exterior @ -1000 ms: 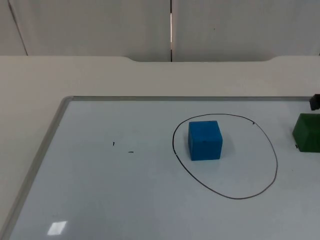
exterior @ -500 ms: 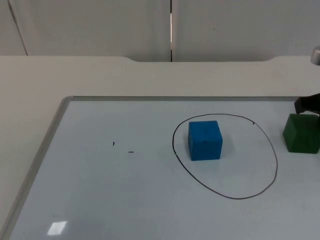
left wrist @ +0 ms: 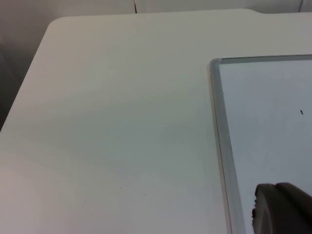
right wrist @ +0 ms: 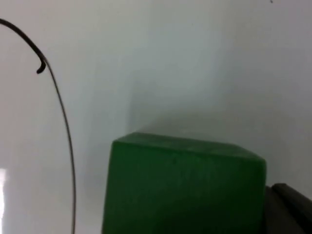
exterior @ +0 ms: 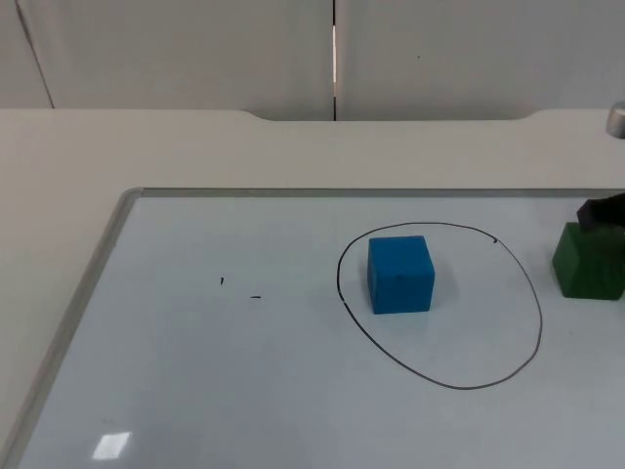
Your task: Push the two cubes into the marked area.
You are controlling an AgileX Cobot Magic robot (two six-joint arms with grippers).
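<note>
Green cube (exterior: 590,262) first, since it is the one I am working on: it sits on the whiteboard (exterior: 195,391) just outside the drawn ring (exterior: 441,305), on the ring's right side, with a strip of bare board between its near face and the line. Over the last second it has slid leftward toward the ring, then stopped — between half a second ago and now it has not shifted at all. I judge my push has paused short, so this cube still needs to cross the line.

My right gripper (exterior: 604,210) is at the cube's far right corner, touching or all but touching it; in my right wrist view the green cube (right wrist: 183,187) has a dark fingertip right against its side. Whether those fingers are spread or closed I cannot tell.

Being a cube it has no long axis; it sits slightly turned, one vertical edge facing the ring, so a push may rotate it.

Further in, the blue cube (exterior: 400,274) stands inside the ring, close to its left edge, faces roughly square to the board — that half looks done.

My left gripper (left wrist: 282,209) waits over the whiteboard's frame, well apart from both cubes; its fingers' state I cannot tell either.
</note>
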